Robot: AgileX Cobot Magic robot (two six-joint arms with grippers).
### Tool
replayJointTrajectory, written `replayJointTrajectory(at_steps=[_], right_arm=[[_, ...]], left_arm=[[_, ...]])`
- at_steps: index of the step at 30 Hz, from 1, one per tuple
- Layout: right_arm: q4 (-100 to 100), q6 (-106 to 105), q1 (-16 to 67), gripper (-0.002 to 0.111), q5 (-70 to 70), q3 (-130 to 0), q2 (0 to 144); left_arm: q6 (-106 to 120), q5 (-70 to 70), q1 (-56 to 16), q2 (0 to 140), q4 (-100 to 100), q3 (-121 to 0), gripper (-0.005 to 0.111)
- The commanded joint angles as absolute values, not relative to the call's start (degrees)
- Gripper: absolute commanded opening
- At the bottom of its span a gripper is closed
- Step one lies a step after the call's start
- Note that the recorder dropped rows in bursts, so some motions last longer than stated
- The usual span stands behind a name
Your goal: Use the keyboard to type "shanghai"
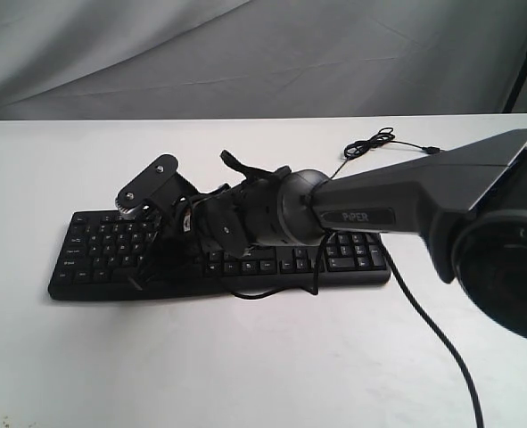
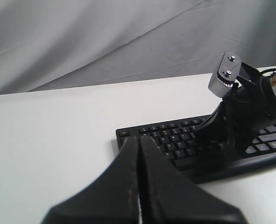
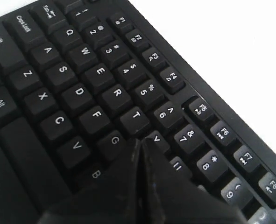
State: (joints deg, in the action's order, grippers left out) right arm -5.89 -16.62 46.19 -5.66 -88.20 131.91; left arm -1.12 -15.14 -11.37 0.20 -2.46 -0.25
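keyboard [image 1: 98,254]: 1x, black, white-lettered keys, lying flat on the white table [image 1: 245,357], long side across the exterior view, number pad at its right end. 1x thin cable [image 1: 367,144] loosely coiled on the table behind that right end.

right arm [image 1: 397,209]: the only arm in the exterior view. It comes in from the right and reaches across the middle, over the left half of the keyboard.

right gripper [image 3: 140,142]: 1x, jaws pinched together into a single point, nothing held. The tip sits in the letter block, just beside G [image 3: 114,139] and below T [image 3: 136,115]. The key under the tip is hidden. Can't tell if it is pressing or only just above.

left gripper [image 2: 139,139]: 1x, jaws also pressed tight, only a thin seam between them, empty. It is over bare table, pointing toward the keyboard's left end.

Grey cloth backdrop [image 1: 245,53] behind the table.
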Motion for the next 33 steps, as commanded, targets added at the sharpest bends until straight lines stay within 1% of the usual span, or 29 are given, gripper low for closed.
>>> replayJointTrajectory(at_steps=[1,13,20,22,25,29,33], right_arm=[[-5.51,-16.60,45.84,0.000,-5.17,-88.14,132.42],[-5.51,-17.10,45.84,0.000,-7.64,-88.14,132.43],[-5.24,-17.10,46.96,0.000,-9.61,-88.67,128.04],[-5.10,-17.10,47.95,0.000,-11.84,-90.83,128.05],[-5.10,-17.54,49.73,0.000,-15.24,-97.37,130.23],[-5.21,-17.63,51.17,0.000,-22.29,-108.78,136.22],[-5.33,-17.68,51.57,0.000,-28.08,-117.02,141.80]], left_arm=[[-1.28,-14.87,-11.60,0.00,-2.51,0.00,0.000],[-1.28,-14.87,-11.60,0.00,-2.51,0.00,0.000],[-1.28,-14.87,-11.60,0.00,-2.51,0.00,0.000],[-1.28,-14.87,-11.60,0.00,-2.51,0.00,0.000],[-1.28,-14.87,-11.60,0.00,-2.51,0.00,0.000],[-1.28,-14.87,-11.60,0.00,-2.51,0.00,0.000],[-1.28,-14.87,-11.60,0.00,-2.51,0.00,0.000]])
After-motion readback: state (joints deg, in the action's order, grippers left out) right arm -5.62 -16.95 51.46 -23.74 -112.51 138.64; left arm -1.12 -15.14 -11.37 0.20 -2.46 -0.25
